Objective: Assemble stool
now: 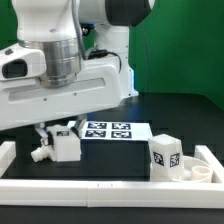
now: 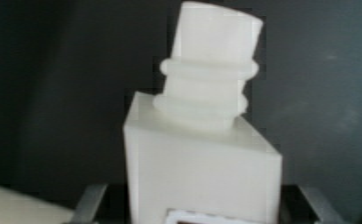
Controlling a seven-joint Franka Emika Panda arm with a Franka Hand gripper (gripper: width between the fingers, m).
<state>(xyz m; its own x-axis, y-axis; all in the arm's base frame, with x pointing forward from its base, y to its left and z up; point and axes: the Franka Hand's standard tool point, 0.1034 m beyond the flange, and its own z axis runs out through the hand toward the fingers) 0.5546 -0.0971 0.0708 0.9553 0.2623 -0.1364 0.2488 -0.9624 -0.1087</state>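
My gripper (image 1: 58, 148) is low over the black table at the exterior view's left, shut on a chunky white stool leg (image 1: 66, 146). The leg's stub end points toward the exterior view's left. In the wrist view the same leg (image 2: 199, 140) fills the middle, with its ribbed round stub sticking out ahead. One grey finger (image 2: 100, 200) shows on each side of it, and the gripper (image 2: 204, 208) closes around its square body. A second tagged leg (image 1: 164, 153) stands upright at the right. A round white part (image 1: 200, 172) lies beside it; I cannot tell whether it is the seat.
The marker board (image 1: 107, 131) lies flat just behind the held leg. Long white frame rails run along the front (image 1: 100, 190) and the right side (image 1: 212, 158). The arm's large white body hangs over the left half of the scene.
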